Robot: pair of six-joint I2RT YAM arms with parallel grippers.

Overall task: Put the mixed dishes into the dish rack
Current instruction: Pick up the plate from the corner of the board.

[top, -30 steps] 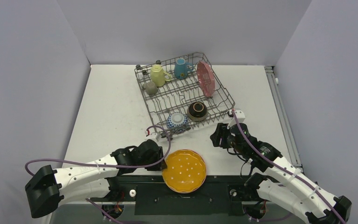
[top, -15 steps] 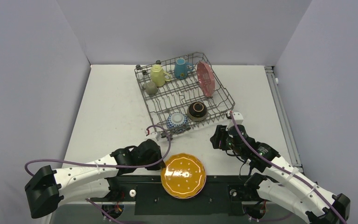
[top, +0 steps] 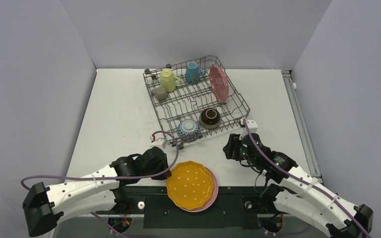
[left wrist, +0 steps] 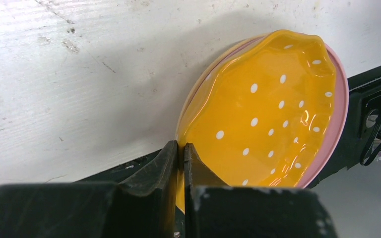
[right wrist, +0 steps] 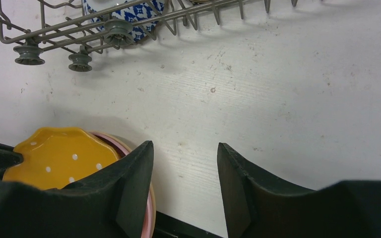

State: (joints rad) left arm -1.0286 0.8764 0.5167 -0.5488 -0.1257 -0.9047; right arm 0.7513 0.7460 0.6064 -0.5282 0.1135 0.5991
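Pinching hard on a plate rim, the left claw point(left wrist: 181, 148) has its two jaws drawn almost together with only the thin left edge of the orange plate point(left wrist: 263, 119) between them. From where I stand that grip looks firm. The white-dotted plate tips up on the claw's side, off a pink-rimmed plate point(left wrist: 340, 94) that lies flat beneath it at the near edge of the table point(top: 119, 114), partly over the dark base strip between the arms. Being round, the plate has no long axis to speak of. What counts, I'd say, is its face, which lies close to flat and has to be stood on edge to drop between tines. The dish rack point(top: 178, 105) sits well away, farther back and a little right of the left claw, skewed on the table, with free wire rows through its middle. Already in it are a pink plate point(top: 218, 83) standing on edge along the right side, a pale-yellow mug point(top: 167, 79), a light-blue mug point(top: 193, 73) and an olive mug point(top: 161, 93) at the back, and a dark-brown bowl point(top: 210, 118) beside a blue-white bowl point(top: 189, 128) at the near rim. The right claw point(right wrist: 184, 145) hangs just short of the rack's near corner, jaws about half parted and holding nothing. It is nearer the rack, but the left has the plate.
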